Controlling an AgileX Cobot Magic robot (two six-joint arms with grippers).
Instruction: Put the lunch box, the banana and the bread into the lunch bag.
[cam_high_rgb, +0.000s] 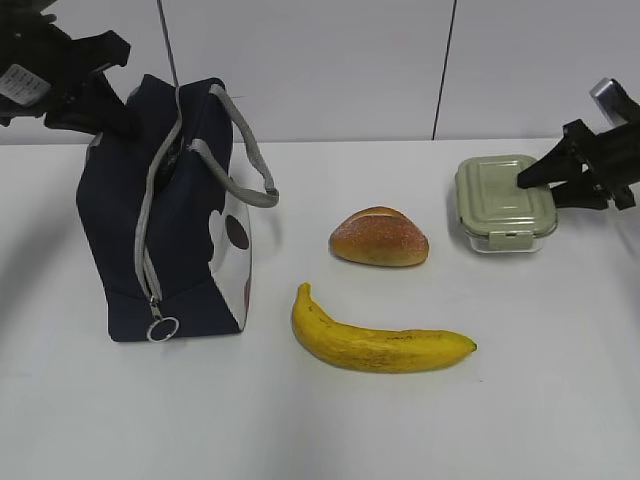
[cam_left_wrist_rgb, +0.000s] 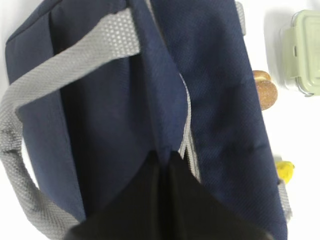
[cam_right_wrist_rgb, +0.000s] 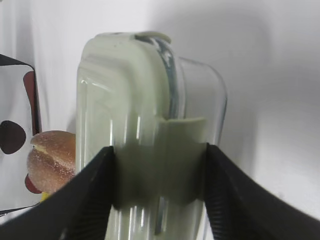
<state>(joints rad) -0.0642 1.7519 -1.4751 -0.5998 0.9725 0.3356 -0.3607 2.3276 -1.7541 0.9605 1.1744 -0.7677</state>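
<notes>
Right now my right gripper (cam_right_wrist_rgb: 159, 190) straddles the lunch box (cam_high_rgb: 504, 200), one black finger on each side of its short end, pads touching the sage-green lid clip and walls, so it is clamped on the box. Box sits on the white table (cam_high_rgb: 320, 420) at the far right, lid up; in the wrist view it looks tipped only because the camera is turned. Lid is matte plastic with rounded corners and a raised rim; base is clear, glass-like and glossy.

My left gripper (cam_left_wrist_rgb: 164, 165) is pressed together, pinching a fold of navy fabric at the top rear of the lunch bag (cam_high_rgb: 165, 240). Bag stands upright at the left, woven navy cloth, grey zipper (cam_high_rgb: 148, 230) running down its front edge to a metal ring pull (cam_high_rgb: 162, 329), grey webbing handles (cam_high_rgb: 245, 150), and a white side panel with a dark spot.

Bread (cam_high_rgb: 379, 238) lies between bag and box, well apart from both grippers: oval, golden-brown, speckled crust. Banana (cam_high_rgb: 380, 342) lies just in front of the bread, curved, smooth yellow with small brown flecks, stem toward the bag.
</notes>
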